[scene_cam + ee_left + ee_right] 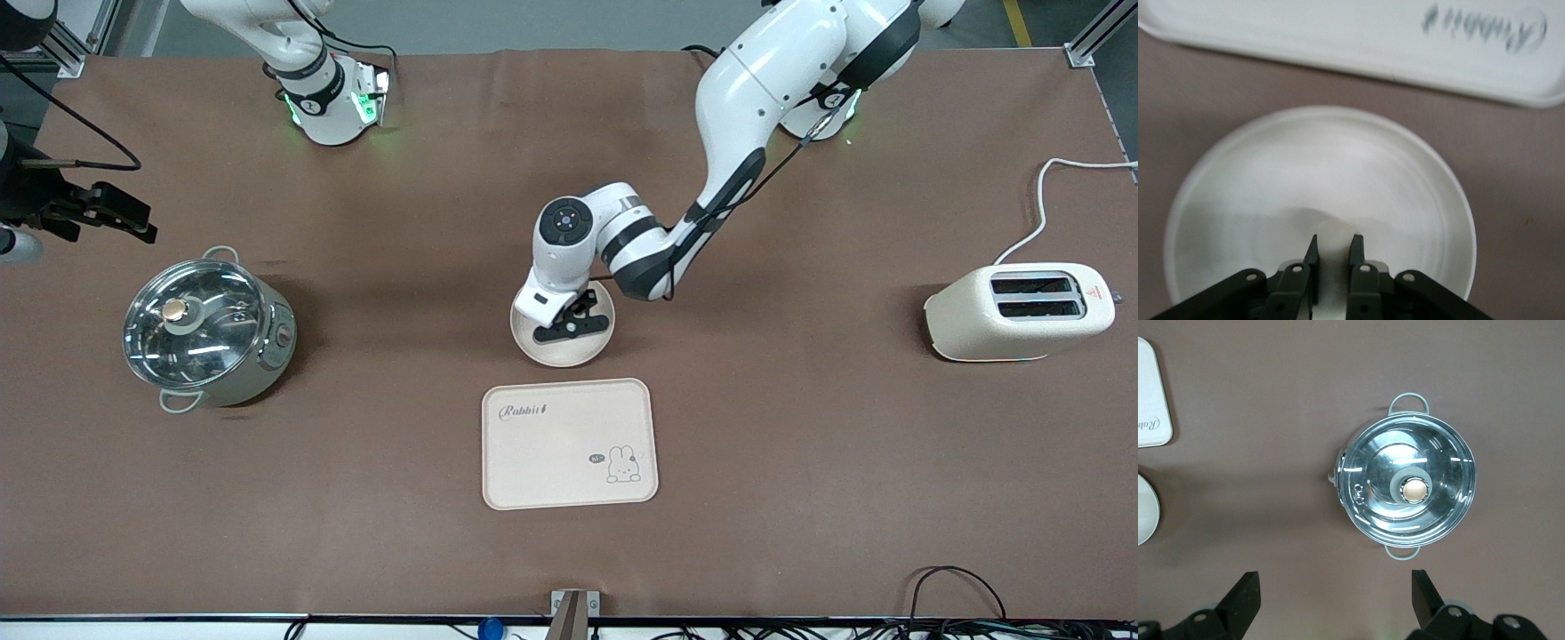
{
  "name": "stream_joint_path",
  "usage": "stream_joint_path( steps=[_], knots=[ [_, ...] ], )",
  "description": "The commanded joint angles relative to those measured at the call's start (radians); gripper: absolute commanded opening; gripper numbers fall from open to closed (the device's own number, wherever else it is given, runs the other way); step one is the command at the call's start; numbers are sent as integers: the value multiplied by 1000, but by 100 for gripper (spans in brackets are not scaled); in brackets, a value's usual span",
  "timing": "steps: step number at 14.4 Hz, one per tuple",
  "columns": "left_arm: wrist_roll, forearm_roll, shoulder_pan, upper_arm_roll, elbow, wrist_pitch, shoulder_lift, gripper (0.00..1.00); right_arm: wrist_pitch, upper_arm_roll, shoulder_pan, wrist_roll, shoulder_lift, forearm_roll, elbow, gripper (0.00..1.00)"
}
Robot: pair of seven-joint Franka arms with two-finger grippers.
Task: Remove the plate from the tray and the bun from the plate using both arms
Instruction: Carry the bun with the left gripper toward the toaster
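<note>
Plate (569, 351) already off tray (569, 444), on worktop just farther from front camera; left tool (1333, 248) closed on bun (1333, 235) in plate, lift-out pending; right tool (1331, 590) open above pot (1408, 487), waiting.

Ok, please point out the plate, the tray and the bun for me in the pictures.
plate (1338, 160): left wrist view, on its bare inner surface.
tray (551, 453): front view, on its blank middle.
bun (1333, 233): left wrist view, on the end showing between the left claw's fingers.
</note>
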Motion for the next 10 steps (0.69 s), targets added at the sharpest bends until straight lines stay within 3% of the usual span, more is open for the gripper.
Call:
stream_joint_path(
  steps=[1,6,10],
  knots=[
    [33,23,145,-7,-28,-121,-149,21,41,13,-36,11,-40,-18,-42,100],
    [243,34,374,-5,-86,-162,-172,21,39,8,-38,3,-64,-9,-37,100],
    [286,95,520,-5,-175,-145,-154,21,58,13,-32,3,-61,-7,-42,100]
  ],
)
